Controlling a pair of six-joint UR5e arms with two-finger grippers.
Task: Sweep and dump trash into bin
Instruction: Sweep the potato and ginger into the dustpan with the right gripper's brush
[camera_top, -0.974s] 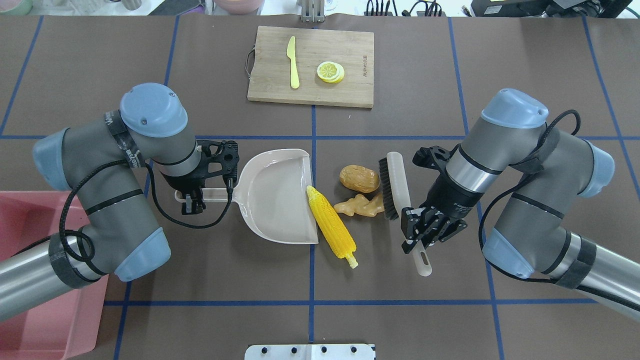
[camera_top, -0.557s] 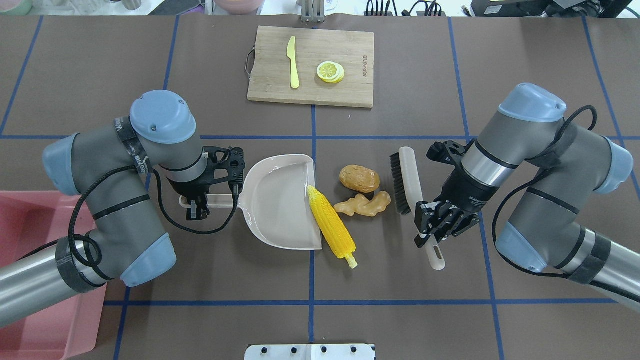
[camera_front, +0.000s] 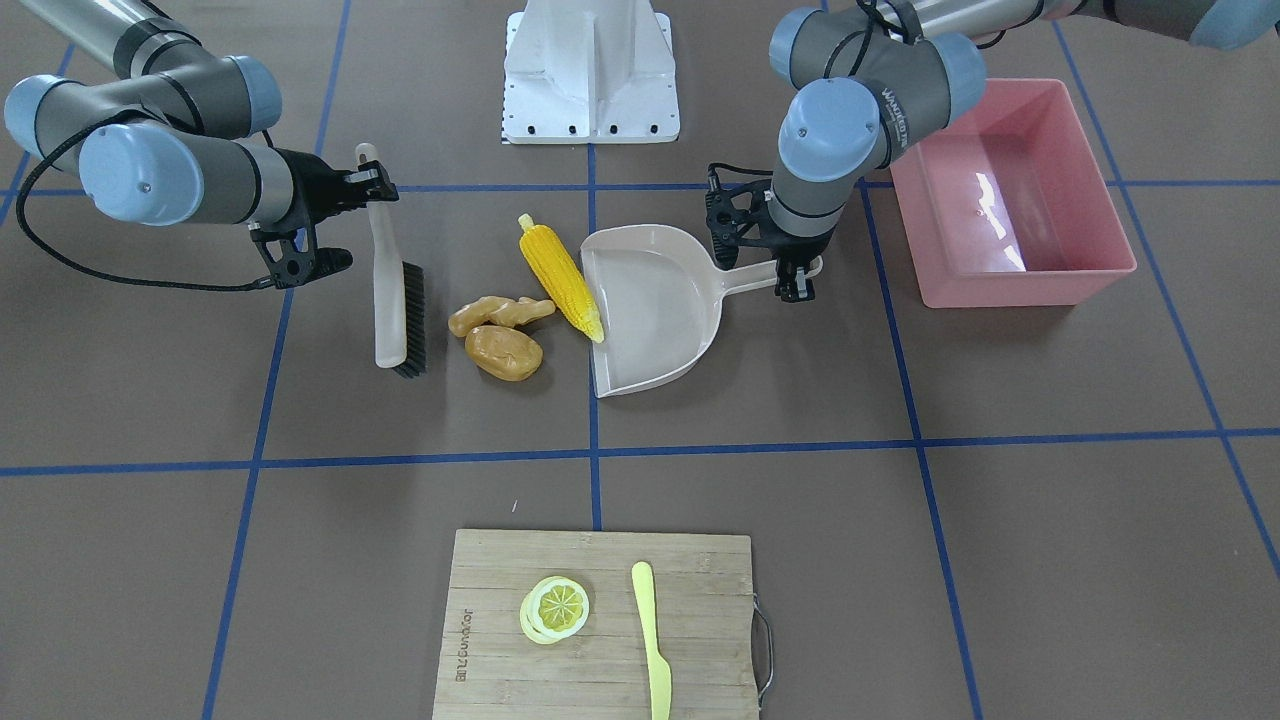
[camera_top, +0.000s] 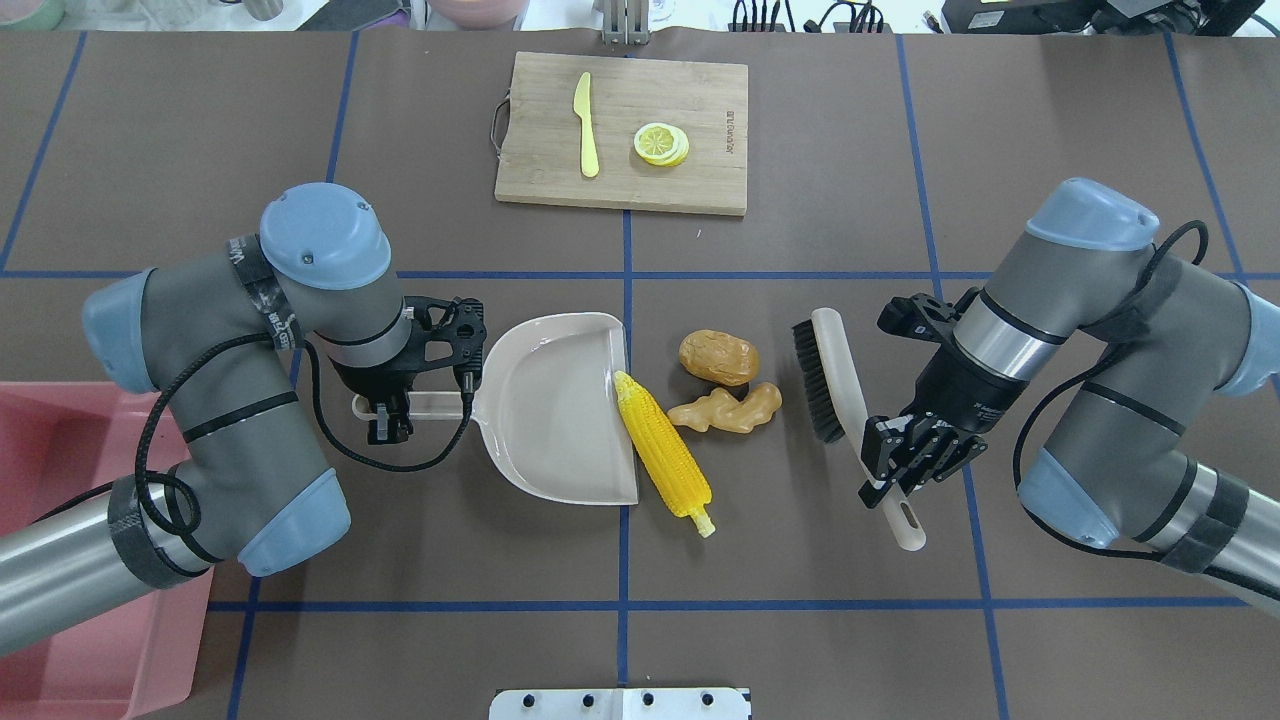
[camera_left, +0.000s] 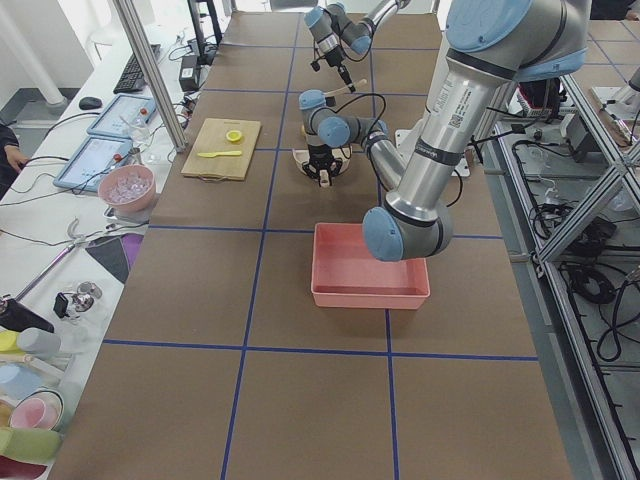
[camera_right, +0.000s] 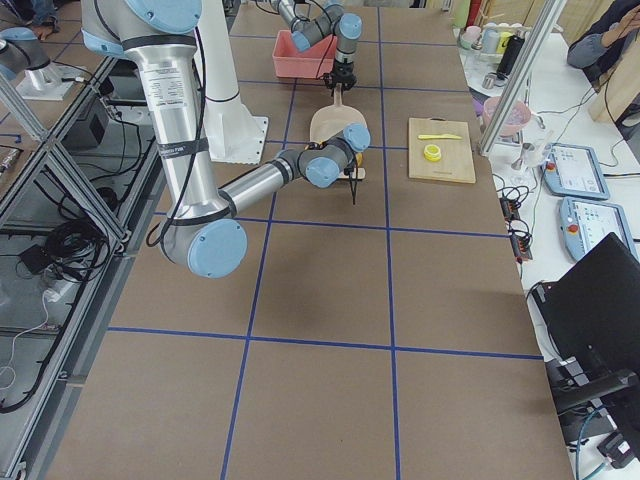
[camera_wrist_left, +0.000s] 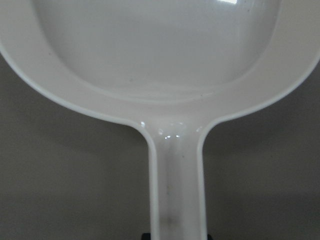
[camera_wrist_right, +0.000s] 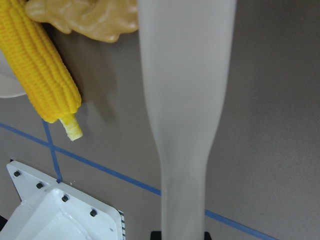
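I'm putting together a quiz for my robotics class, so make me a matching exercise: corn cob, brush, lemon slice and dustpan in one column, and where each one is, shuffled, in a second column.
Things:
1 corn cob
2 brush
3 lemon slice
4 dustpan

Places:
A on the cutting board
B handle clamped in the left gripper
C tip against the dustpan's open edge
D handle clamped in the right gripper

Pairs: 1-C, 2-D, 3-A, 4-B.
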